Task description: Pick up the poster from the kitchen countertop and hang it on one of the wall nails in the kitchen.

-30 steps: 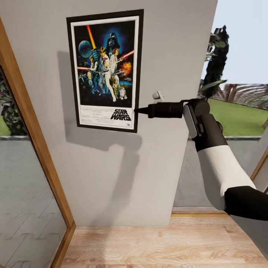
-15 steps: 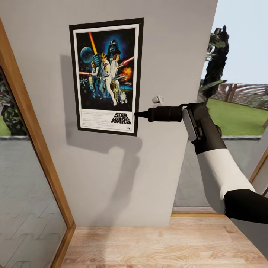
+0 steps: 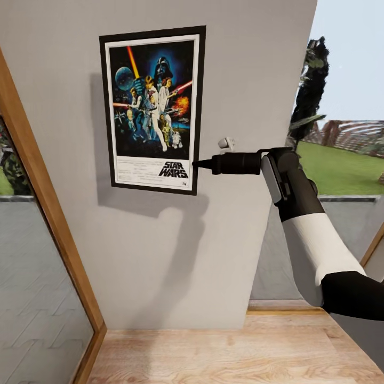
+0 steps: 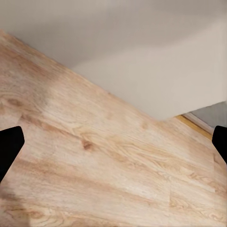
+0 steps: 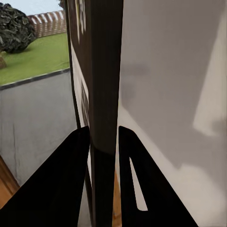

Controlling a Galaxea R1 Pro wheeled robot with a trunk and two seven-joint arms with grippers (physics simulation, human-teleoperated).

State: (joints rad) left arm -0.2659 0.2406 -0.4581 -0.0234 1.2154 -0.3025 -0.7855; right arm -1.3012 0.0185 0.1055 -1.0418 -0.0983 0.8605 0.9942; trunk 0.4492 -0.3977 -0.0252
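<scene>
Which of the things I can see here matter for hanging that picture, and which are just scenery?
Part of the job:
- poster, held up in front of the wall
- right pincer, clamped on the poster's right edge

Just around:
- left pincer, open above the wooden floor
- wood-framed window
- tree and lawn outside

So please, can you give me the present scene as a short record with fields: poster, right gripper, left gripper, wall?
poster: Star Wars print, upright in front of the wall, not touching it
right gripper: closed on the poster's right edge, low down
left gripper: open, holding nothing, above wooden floor
wall: light grey panel beside a wood-framed window
</scene>
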